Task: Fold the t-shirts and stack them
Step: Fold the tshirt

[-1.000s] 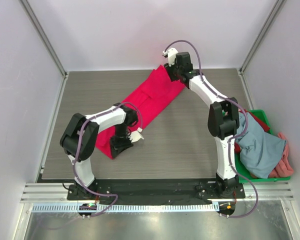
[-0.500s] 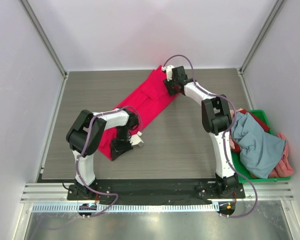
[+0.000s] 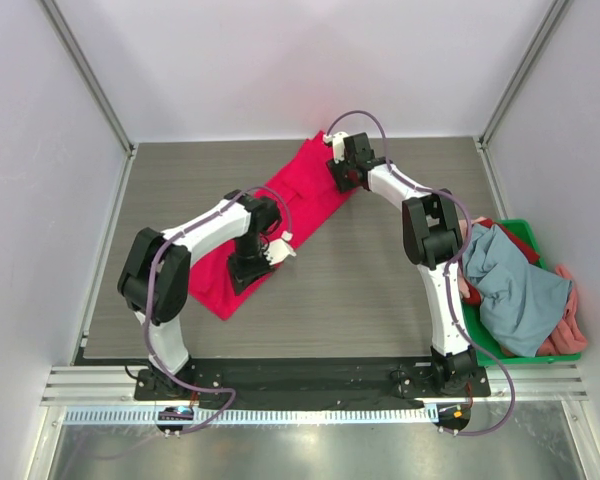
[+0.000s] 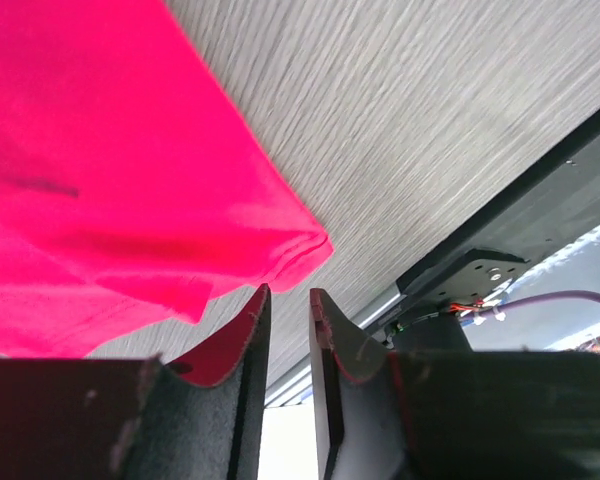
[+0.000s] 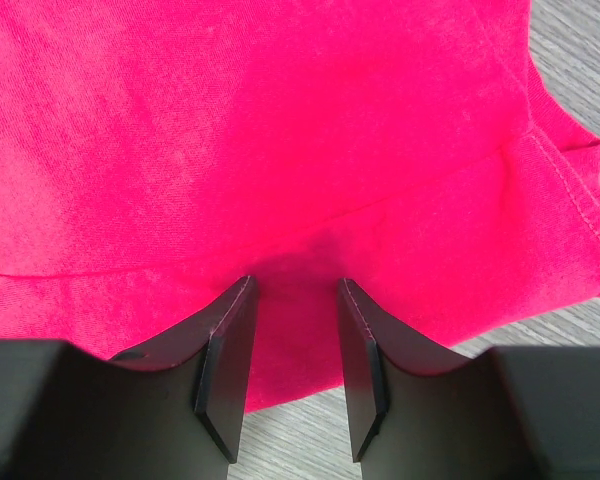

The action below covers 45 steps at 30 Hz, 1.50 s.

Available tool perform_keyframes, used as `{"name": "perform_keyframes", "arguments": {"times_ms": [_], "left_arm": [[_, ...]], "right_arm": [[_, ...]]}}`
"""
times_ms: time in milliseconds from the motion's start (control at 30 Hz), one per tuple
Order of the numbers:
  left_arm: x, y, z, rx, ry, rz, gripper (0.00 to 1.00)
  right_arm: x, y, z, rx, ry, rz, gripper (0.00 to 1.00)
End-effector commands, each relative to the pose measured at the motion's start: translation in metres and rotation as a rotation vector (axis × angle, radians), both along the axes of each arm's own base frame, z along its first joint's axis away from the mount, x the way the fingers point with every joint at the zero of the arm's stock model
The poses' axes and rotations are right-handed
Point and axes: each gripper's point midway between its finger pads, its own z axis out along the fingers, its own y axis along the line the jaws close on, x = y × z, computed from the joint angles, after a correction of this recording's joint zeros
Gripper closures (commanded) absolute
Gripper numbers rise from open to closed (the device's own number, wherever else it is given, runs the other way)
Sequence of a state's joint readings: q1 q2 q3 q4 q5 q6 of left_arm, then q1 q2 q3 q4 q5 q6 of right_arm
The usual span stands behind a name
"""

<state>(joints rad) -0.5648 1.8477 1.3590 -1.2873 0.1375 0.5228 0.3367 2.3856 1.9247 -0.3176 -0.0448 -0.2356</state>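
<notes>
A bright crimson-red t-shirt (image 3: pixel 280 215) lies flat in a diagonal strip from the back middle to the front left of the table. My left gripper (image 3: pixel 255 262) hovers over its near right edge. In the left wrist view the left gripper (image 4: pixel 288 292) has its jaws a narrow gap apart with nothing between them, and a shirt corner (image 4: pixel 295 245) lies just beyond the tips. My right gripper (image 3: pixel 338 175) sits on the shirt's far end. In the right wrist view the right gripper (image 5: pixel 295 285) is open, its tips pressed onto the red cloth (image 5: pixel 280 150) near the hem.
At the right edge stands a green crate (image 3: pixel 525 353). It holds a grey-blue shirt (image 3: pixel 520 290), a salmon-pink one (image 3: pixel 572 322) and a red one (image 3: pixel 515 240). Metal rails and the arm bases line the table's near edge (image 3: pixel 300 372).
My left gripper has left the shirt's near corner and moved back and right along its edge. My right gripper came down onto the shirt's far end a second ago and has held still since.
</notes>
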Motion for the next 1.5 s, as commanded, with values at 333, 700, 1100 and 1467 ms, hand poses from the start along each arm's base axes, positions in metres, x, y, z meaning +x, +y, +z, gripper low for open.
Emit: {"name": "perform_keyframes", "arguments": {"times_ms": [333, 700, 1100, 1467], "left_arm": [[0.021, 0.037, -0.061, 0.152, -0.075, 0.041, 0.83], [0.004, 0.016, -0.081, 0.170, -0.013, -0.011, 0.82], [-0.023, -0.070, -0.076, 0.068, 0.040, -0.125, 0.80], [-0.047, -0.145, -0.069, -0.040, 0.081, -0.236, 0.80]], "right_arm": [[0.008, -0.002, 0.011, -0.004, -0.025, -0.019, 0.56], [0.025, 0.021, -0.002, 0.007, -0.042, 0.013, 0.56], [0.023, 0.039, -0.004, 0.025, -0.042, 0.053, 0.55], [0.024, 0.038, 0.004, 0.000, -0.048, 0.092, 0.55]]}}
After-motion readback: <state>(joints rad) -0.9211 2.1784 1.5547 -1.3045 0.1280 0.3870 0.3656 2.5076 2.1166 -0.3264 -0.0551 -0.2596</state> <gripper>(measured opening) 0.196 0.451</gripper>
